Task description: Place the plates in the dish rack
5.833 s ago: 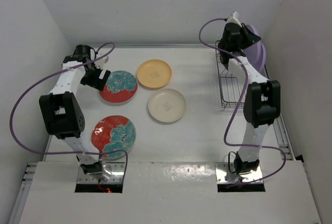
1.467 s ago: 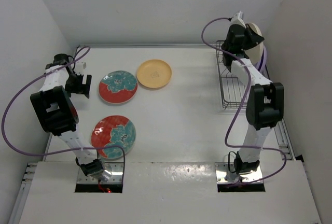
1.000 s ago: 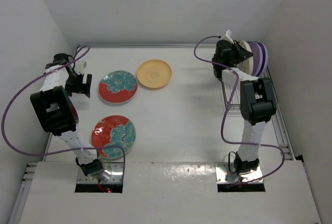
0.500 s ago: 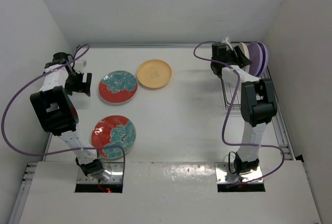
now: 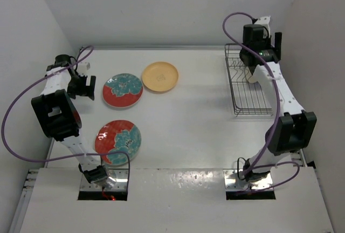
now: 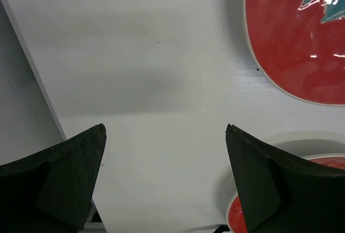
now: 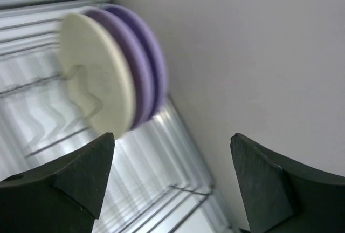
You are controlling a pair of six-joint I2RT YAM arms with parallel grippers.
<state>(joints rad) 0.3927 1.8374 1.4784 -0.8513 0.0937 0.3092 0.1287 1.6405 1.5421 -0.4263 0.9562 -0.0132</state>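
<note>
Left end effector (image 6: 164,130), right end effector (image 7: 171,137) released; blurry cream plate (image 7: 94,76) apparently upright.

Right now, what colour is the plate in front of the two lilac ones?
The plate is cream, clearest in the right wrist view.

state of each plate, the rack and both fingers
cream plate, upright in the dish rack
lilac plates, upright beside it
orange-yellow plate, flat on table
far red plate, flat on table
near red plate, flat on table
left fingers, open, empty
right fingers, open, empty
</note>
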